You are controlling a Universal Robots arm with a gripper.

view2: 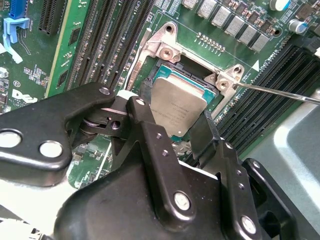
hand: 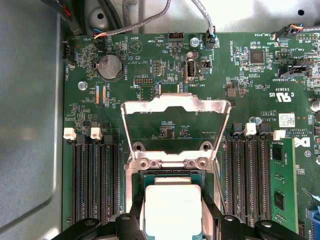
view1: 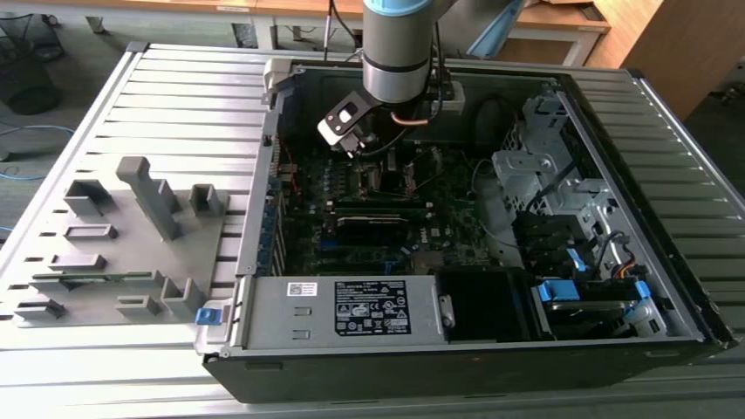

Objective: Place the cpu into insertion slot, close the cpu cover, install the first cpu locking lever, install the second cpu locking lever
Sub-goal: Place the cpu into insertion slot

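My gripper [view2: 172,112] is down inside the one open computer case [view1: 652,201], and its two black fingers [view2: 150,135] press on opposite edges of the cpu [view2: 177,105], so I read it as grasping the chip. There is one cpu. Its dull silver top faces up, and it sits directly over the insertion slot [view2: 182,67]. I cannot tell from here whether it is fully seated in the slot or just above it.

In the first wrist view the one cpu cover [hand: 175,103] stands open at a steep angle over the green board. Its hinged edge is next to the slot and its square opening shows the board beneath. In the second wrist view I count two thin metal locking levers [view2: 280,93], one of which runs out from the corner of the slot's metal rim and is not hooked down.

Long black memory slots [hand: 95,185] flank the socket on both sides, and I see one green memory module [hand: 282,185] standing in the outer bank. One round coin battery [hand: 110,67] sits on the board beyond the cover.

In the exterior view the single arm [view1: 402,52] drops into the case from above. The case rests on the slatted metal bench [view1: 174,96]. One grey fixture plate [view1: 117,236] with upright blocks lies toward the exterior view's left, well apart from the gripper.
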